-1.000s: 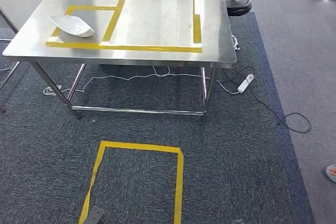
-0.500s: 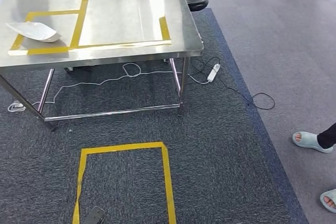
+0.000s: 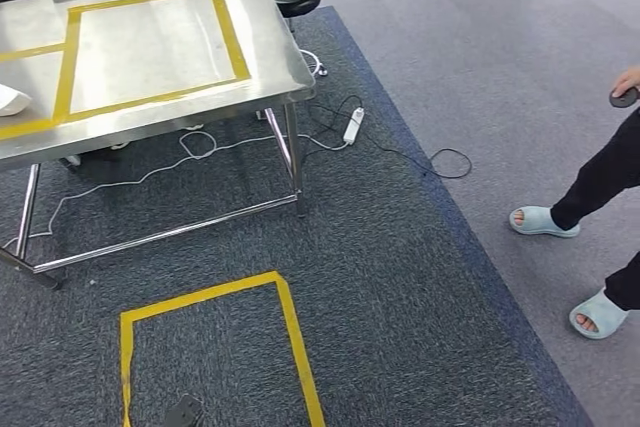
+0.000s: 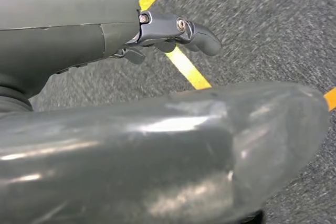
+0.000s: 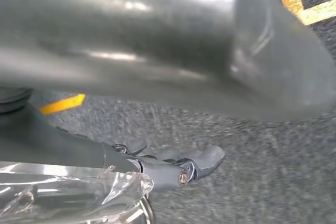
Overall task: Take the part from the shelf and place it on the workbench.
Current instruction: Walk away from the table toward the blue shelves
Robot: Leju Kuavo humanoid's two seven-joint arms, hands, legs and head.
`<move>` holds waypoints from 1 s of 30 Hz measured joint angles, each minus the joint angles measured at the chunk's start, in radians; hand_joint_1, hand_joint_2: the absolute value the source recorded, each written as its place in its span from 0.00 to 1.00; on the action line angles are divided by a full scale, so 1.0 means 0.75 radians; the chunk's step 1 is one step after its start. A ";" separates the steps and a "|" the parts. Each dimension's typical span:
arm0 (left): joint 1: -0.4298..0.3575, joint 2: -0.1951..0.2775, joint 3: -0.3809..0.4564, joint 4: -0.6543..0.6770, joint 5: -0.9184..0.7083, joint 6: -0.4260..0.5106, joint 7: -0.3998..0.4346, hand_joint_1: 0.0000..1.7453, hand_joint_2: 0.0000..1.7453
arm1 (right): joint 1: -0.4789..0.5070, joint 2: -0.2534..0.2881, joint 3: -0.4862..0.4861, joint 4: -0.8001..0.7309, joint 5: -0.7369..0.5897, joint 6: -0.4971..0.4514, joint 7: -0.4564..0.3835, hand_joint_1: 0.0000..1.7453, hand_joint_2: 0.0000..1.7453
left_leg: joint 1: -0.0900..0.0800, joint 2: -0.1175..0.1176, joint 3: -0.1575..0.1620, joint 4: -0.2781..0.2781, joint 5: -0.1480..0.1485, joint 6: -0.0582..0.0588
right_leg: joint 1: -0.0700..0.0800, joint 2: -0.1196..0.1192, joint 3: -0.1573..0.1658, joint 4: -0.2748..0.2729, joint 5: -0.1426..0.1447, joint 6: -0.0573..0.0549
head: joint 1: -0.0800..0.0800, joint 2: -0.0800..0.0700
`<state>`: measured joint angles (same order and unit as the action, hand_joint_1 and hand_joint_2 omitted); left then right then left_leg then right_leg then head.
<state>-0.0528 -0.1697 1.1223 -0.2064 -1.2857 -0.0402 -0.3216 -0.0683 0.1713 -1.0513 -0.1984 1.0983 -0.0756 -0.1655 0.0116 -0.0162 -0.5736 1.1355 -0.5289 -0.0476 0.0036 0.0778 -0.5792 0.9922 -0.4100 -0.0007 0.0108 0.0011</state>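
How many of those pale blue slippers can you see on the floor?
2. One slipper is on the grey floor just past the carpet's edge; the other slipper is nearer the picture's right edge, closer to the robot. A person wears both. None seems hidden.

The left hand (image 4: 174, 32) reaches in from the left edge of the left wrist view, along the upper part of the frame. Its grey cover runs into dark fingers (image 4: 200, 38) that lie stretched out and close together, with nothing between them. A short dark finger part juts out beneath the cover near the frame's middle.

The right hand (image 5: 174, 169) enters from the left edge of the right wrist view, low in the frame. Its fingers (image 5: 206, 160) also lie extended, pointing toward the right of the frame, with nothing plainly held between them.

Both hands hang above the floor.
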 joint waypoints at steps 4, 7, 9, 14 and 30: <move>-0.004 -0.001 0.000 0.003 -0.013 -0.037 0.040 0.00 0.00 | -0.006 0.000 0.000 0.000 0.017 0.002 0.014 0.00 0.00 | 0.013 -0.081 0.079 -0.200 0.059 0.017 | -0.001 0.068 -0.039 0.027 0.009 0.035 | -0.005 0.000; -0.007 0.004 0.000 0.003 -0.010 -0.033 0.044 0.00 0.00 | 0.009 0.000 0.000 0.000 0.019 0.005 0.016 0.00 0.00 | 0.012 -0.036 0.074 -0.200 0.067 0.047 | -0.005 0.054 -0.066 0.046 0.001 0.057 | -0.002 0.000; -0.008 0.009 0.001 0.003 -0.011 -0.027 0.051 0.00 0.00 | 0.006 0.000 0.000 0.000 0.022 0.007 0.013 0.00 0.00 | 0.011 0.000 0.074 -0.202 0.071 0.060 | -0.003 -0.029 -0.119 0.166 -0.072 0.068 | 0.007 0.000; -0.003 0.018 0.000 0.003 -0.036 -0.030 0.085 0.00 0.00 | 0.000 0.000 0.000 0.000 0.032 0.013 0.009 0.00 0.00 | 0.004 0.098 0.075 -0.201 0.067 0.064 | -0.013 -0.106 -0.175 0.349 -0.137 0.080 | 0.011 0.000; -0.012 -0.008 0.095 0.003 0.133 -0.103 0.198 0.00 0.00 | -0.004 -0.001 0.005 0.000 0.053 0.018 0.010 0.00 0.00 | 0.003 0.013 -0.066 0.073 -0.020 0.003 | -0.006 0.005 -0.020 0.032 -0.017 -0.001 | -0.005 0.000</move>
<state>-0.0616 -0.1759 1.1939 -0.2041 -1.1859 -0.1177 -0.1734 -0.0713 0.1706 -1.0474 -0.1984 1.1378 -0.0623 -0.1579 0.0137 -0.0065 -0.6234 1.1900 -0.5439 -0.0457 -0.0008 0.0817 -0.5941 1.0162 -0.4226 -0.0013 0.0067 0.0011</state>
